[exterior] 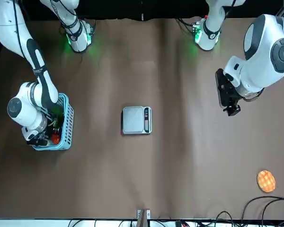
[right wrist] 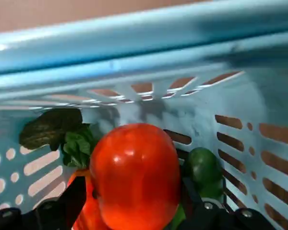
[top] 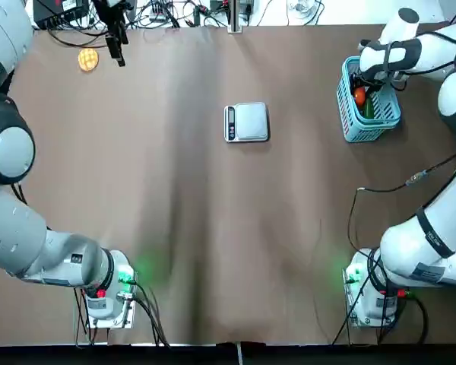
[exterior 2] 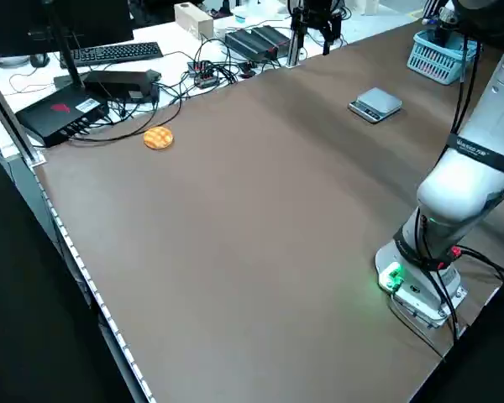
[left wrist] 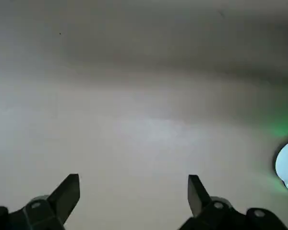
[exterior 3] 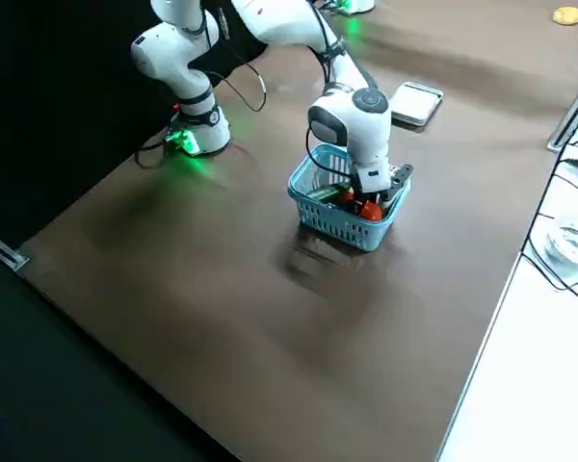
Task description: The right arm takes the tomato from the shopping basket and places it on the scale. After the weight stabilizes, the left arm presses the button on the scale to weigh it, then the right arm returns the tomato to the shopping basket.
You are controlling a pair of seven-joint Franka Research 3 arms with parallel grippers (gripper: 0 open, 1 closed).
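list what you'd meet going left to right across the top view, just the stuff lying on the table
Yellow-orange disc → scale → light-blue basket, with a tomato and green vegetables in it

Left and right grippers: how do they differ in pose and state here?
The right gripper reaches down into the light-blue basket, while the left gripper hangs over bare table at the table's left side. The right gripper's fingers are around a tomato; the left gripper's stand open with nothing between them. Both have two dark fingers.
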